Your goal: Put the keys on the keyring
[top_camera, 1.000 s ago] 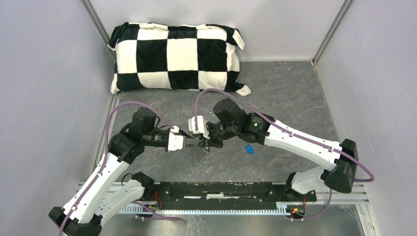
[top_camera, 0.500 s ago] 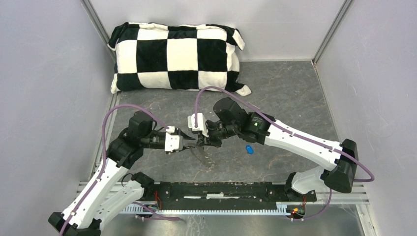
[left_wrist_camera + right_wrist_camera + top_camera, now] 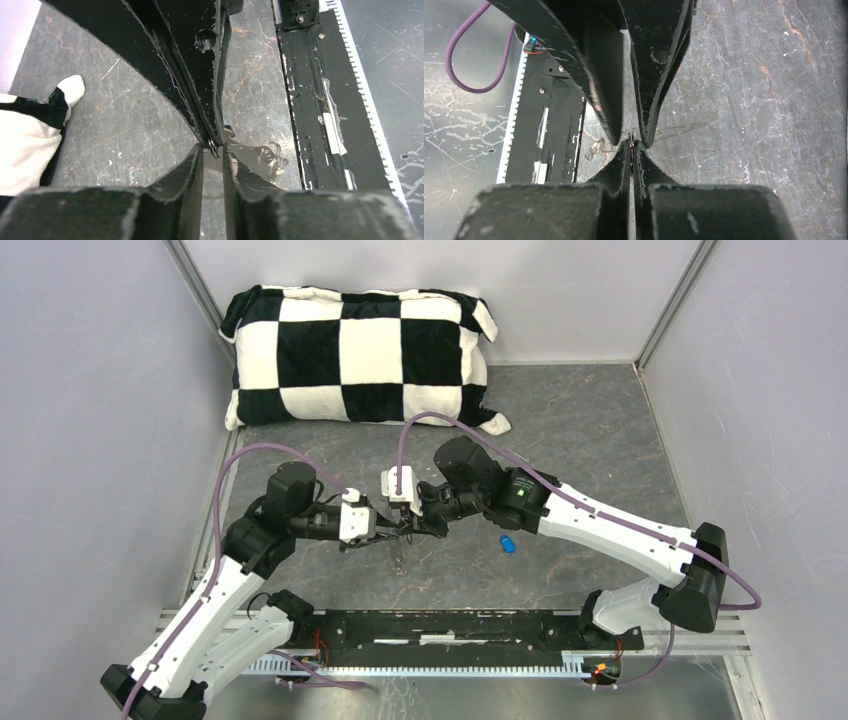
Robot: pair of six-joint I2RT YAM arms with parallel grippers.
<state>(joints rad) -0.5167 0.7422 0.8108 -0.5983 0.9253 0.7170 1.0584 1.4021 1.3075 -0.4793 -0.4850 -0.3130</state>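
Note:
My right gripper (image 3: 412, 528) is shut on a thin dark wire of the keyring (image 3: 213, 148), pinched at its very fingertips (image 3: 631, 140). My left gripper (image 3: 383, 536) faces it tip to tip, its fingers (image 3: 192, 165) a narrow gap apart on either side of that wire, not pressing it. A silvery curl of the ring (image 3: 270, 156) hangs lower beside them, seen in the top view as a small dark dangle (image 3: 400, 558). One of the keys, with a blue head (image 3: 507, 544), lies on the grey table to the right of both grippers, apart from them.
A black-and-white checked pillow (image 3: 360, 355) lies against the back wall. A black rail with a toothed strip (image 3: 450, 625) runs along the near edge. Grey walls close in the left and right sides.
My left gripper has stayed close to the right gripper's tips and narrowed its jaws around the wire. The hanging ring now shows smaller under them. The blue key has not moved.

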